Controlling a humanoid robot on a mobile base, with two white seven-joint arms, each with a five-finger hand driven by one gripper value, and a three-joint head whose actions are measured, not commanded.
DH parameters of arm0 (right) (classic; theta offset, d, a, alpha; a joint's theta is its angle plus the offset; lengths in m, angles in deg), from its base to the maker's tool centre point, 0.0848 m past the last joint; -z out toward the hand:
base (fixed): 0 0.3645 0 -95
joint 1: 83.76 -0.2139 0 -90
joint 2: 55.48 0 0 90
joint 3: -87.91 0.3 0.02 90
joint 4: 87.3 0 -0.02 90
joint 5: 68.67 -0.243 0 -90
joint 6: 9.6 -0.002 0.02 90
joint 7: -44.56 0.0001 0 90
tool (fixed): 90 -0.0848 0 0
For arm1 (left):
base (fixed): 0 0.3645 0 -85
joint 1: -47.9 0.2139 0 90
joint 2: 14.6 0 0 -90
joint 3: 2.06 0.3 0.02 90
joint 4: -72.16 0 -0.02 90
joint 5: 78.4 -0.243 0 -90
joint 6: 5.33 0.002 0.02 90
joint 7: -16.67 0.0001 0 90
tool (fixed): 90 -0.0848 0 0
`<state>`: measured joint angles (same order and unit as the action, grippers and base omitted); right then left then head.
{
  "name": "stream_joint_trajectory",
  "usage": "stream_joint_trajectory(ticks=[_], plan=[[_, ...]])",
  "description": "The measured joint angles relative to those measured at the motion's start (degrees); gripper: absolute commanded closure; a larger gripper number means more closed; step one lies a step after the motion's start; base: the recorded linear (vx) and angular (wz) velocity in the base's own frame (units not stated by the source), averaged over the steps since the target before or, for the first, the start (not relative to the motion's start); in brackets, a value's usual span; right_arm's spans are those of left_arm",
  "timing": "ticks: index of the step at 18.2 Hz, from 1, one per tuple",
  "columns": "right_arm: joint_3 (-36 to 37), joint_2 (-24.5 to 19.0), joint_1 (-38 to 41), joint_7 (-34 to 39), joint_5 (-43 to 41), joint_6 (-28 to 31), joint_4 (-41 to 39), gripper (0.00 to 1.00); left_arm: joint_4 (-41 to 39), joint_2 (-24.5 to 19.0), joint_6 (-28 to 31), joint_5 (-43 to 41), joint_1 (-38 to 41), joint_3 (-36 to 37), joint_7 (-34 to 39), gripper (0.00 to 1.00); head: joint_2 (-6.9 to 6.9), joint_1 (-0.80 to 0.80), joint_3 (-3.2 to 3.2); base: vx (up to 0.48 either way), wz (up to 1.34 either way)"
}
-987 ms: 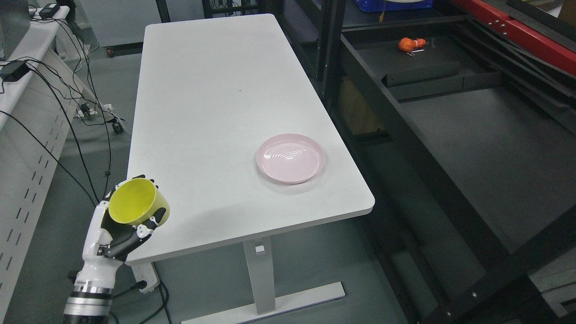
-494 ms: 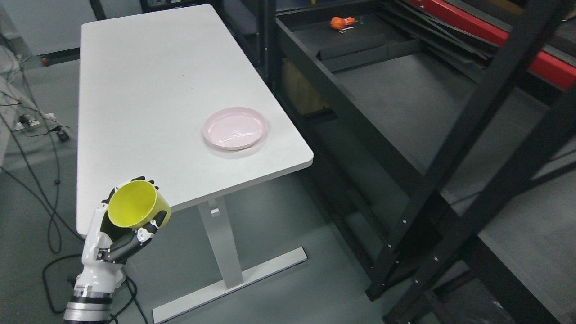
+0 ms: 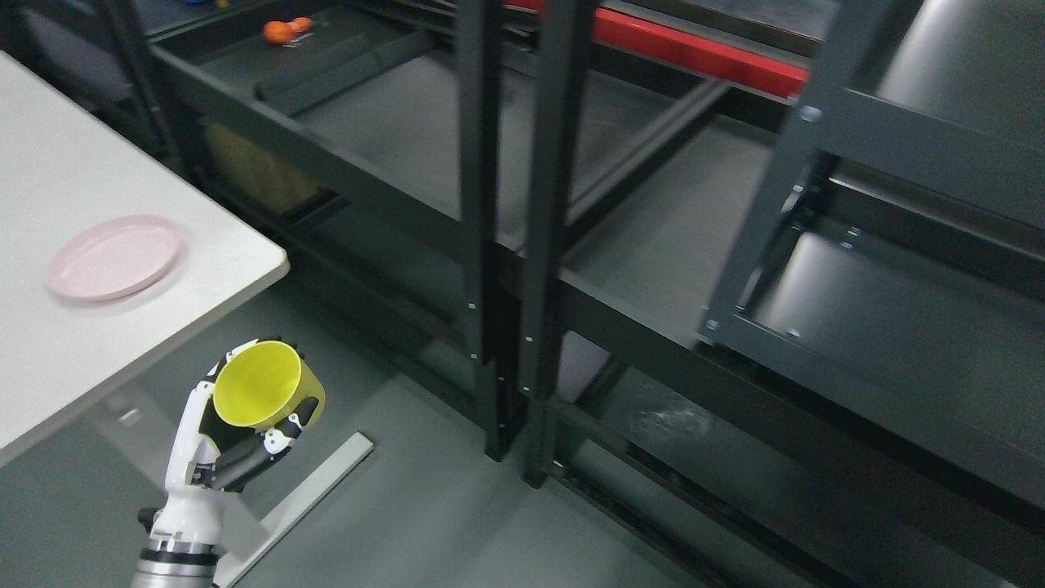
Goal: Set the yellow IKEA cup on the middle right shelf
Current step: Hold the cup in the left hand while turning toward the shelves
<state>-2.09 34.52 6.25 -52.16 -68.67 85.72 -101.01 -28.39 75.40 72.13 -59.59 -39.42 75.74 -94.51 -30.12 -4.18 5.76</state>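
Observation:
My left hand [image 3: 245, 429] is at the lower left of the head view, its white and black fingers curled around the yellow cup [image 3: 265, 396]. The cup is tilted, its open mouth facing up towards the camera, and it hangs over the grey floor just off the table corner. The dark shelving [image 3: 678, 245] fills the middle and right of the picture, with a shelf board right of the black double upright [image 3: 510, 245]. The right hand is out of view.
A pink plate [image 3: 114, 257] lies on the white table [image 3: 49, 351] at the left edge. An orange object [image 3: 286, 29] sits on the far left shelf board. A red beam [image 3: 694, 53] runs behind the rack. The table's foot [image 3: 310, 482] lies on the floor by my hand.
The whole picture has swung to the right, so the camera has turned from the table towards the shelving. My left hand keeps the cup in the same grasp.

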Motion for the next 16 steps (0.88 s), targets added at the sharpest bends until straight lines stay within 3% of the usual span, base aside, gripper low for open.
stream_joint_trajectory(ticks=[9,16], plan=[[0.00,0.00,0.05,-0.03,0.00,0.00,0.01,0.01,-0.12,0.00,-0.12,1.91,0.93,2.46,0.00,0.99,0.03,0.00,0.00,-0.153,-1.11],[0.00,0.00,-0.02,-0.27,0.00,0.00,0.00,0.01,-0.17,0.00,0.05,2.65,0.56,3.39,0.00,0.98,0.04,0.00,0.00,0.037,-0.22]])
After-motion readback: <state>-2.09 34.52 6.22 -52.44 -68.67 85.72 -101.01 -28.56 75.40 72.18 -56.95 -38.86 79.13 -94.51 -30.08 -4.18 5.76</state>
